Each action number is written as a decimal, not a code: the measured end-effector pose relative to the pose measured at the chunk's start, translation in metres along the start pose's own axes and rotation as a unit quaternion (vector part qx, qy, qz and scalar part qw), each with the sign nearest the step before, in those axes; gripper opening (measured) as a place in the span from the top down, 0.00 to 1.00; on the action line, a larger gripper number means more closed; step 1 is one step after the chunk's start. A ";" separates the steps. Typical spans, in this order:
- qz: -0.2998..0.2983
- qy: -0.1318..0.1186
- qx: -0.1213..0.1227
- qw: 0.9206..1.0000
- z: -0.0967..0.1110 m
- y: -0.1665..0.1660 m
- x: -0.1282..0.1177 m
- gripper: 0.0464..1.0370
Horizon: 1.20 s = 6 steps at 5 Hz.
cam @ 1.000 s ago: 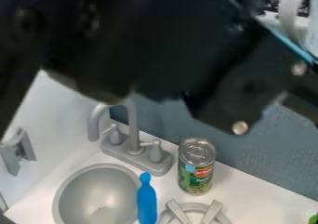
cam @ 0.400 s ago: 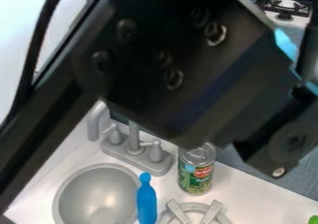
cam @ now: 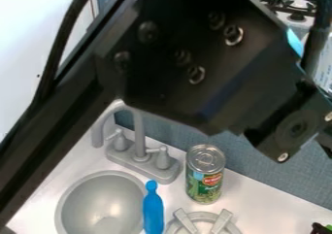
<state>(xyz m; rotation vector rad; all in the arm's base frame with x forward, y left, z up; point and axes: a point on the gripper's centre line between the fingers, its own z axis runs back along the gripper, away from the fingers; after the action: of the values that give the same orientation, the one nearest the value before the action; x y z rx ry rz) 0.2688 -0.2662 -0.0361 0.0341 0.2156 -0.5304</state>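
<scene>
At the view's lower right edge, beside the green thing (cam: 328,227), best to align the end effector (cam: 320,228) gently, clear of the can (cam: 205,175); cannot tell whether spread or pressed together

The black arm (cam: 214,58) crosses the view high and close to the camera. Its long link (cam: 61,126) slants up from the lower left, a cable (cam: 57,53) curving alongside. The broad, bolted section above tilts down rightward to the wrist (cam: 295,128) at the right edge. A small dark part of the gripper (cam: 319,228) shows in the lower right corner
</scene>
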 end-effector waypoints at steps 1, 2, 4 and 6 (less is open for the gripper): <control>-0.010 -0.006 -0.004 1.000 0.002 -0.002 0.004 0.08; -0.017 -0.004 -0.004 1.000 0.000 -0.001 0.005 0.35; -0.022 -0.014 -0.007 1.000 0.001 -0.003 0.008 0.88; -0.008 -0.026 -0.019 0.999 0.002 -0.004 0.000 0.95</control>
<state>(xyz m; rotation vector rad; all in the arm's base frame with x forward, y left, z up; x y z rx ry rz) 0.2671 -0.2695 -0.0339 -0.0179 0.1758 -0.5418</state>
